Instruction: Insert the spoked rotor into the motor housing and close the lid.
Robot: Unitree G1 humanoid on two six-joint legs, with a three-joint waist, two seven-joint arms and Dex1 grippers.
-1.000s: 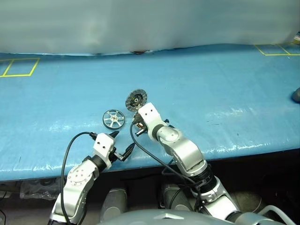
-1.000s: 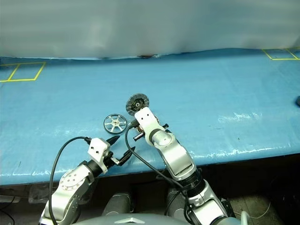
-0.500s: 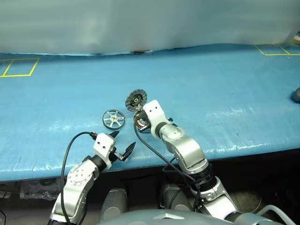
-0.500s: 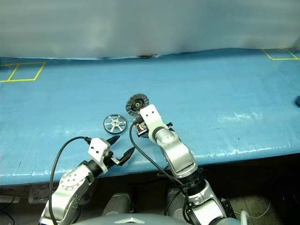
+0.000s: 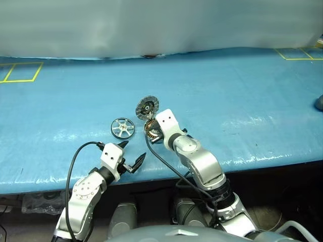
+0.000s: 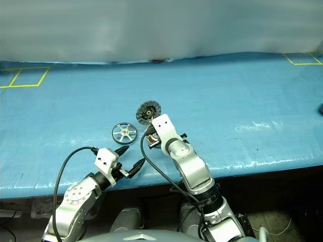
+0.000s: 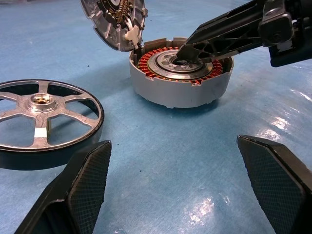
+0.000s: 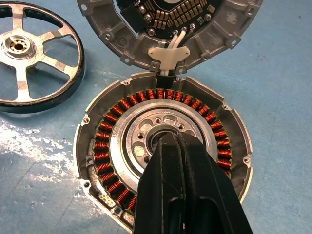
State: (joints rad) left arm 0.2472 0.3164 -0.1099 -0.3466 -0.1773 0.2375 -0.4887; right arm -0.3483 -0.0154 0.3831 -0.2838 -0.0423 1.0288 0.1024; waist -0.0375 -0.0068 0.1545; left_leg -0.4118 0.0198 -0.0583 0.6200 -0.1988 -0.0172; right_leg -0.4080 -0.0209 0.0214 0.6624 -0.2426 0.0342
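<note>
The spoked rotor (image 5: pixel 122 127) lies flat on the blue table, a silver wheel just left of the motor housing (image 7: pixel 180 73). The housing stands uncovered, showing its copper windings. Its lid (image 5: pixel 147 107) is hinged up at the far edge, with the ribbed face and dark centre towards me. My right gripper (image 8: pixel 168 139) is shut, and its tips rest in the hole at the housing's silver centre, holding nothing. My left gripper (image 5: pixel 133 151) hangs open near the table's front edge, short of the rotor and housing, with nothing between its fingers (image 7: pixel 87 180).
Blue sheeting covers the table (image 5: pixel 227 91). Yellow tape squares mark its far left (image 5: pixel 20 72) and far right (image 5: pixel 298 53) corners. A dark object (image 5: pixel 319 102) sits at the right edge. A pale backdrop rises behind the table.
</note>
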